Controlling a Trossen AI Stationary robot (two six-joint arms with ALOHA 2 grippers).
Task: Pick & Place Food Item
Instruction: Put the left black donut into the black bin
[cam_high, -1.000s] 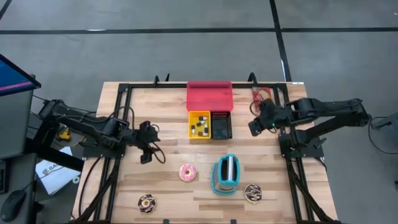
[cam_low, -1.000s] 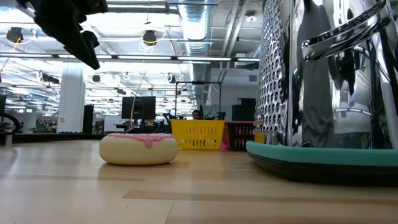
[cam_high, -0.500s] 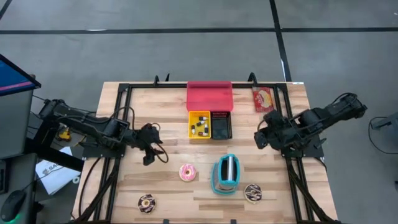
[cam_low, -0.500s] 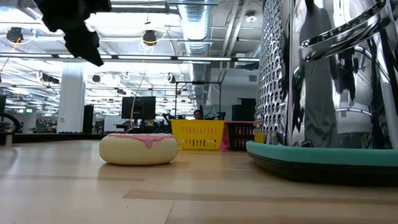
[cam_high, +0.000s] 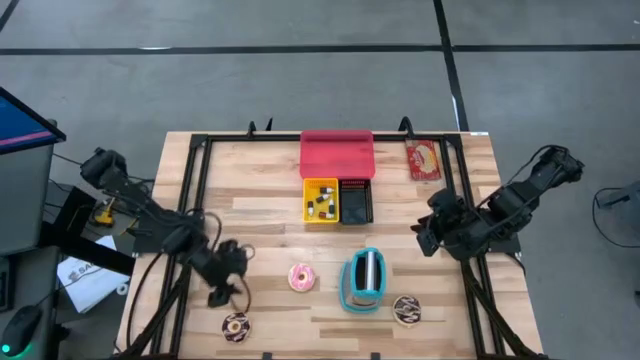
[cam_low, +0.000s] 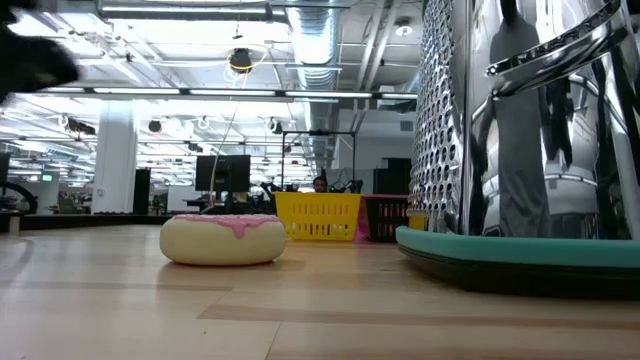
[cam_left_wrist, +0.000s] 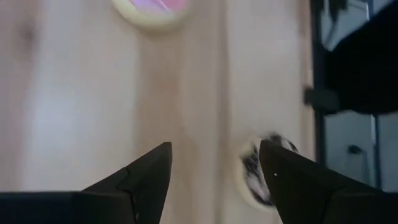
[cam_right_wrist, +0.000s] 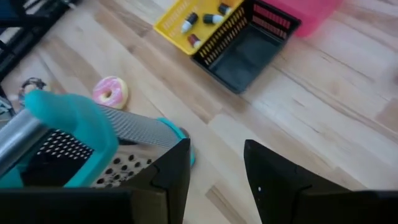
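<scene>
While the left jaws (cam_left_wrist: 213, 171) hang wide and empty above the surface (cam_high: 270, 200), a chocolate donut (cam_left_wrist: 261, 171) lies just past their tips, off to one finger's side, and a pink donut (cam_left_wrist: 153, 7) sits farther ahead. The right jaws (cam_right_wrist: 217, 165) stand parted, holding nothing, with a grater (cam_right_wrist: 81, 140) just beside them and the yellow bin (cam_right_wrist: 189, 22) and black bin (cam_right_wrist: 245, 46) beyond.
</scene>
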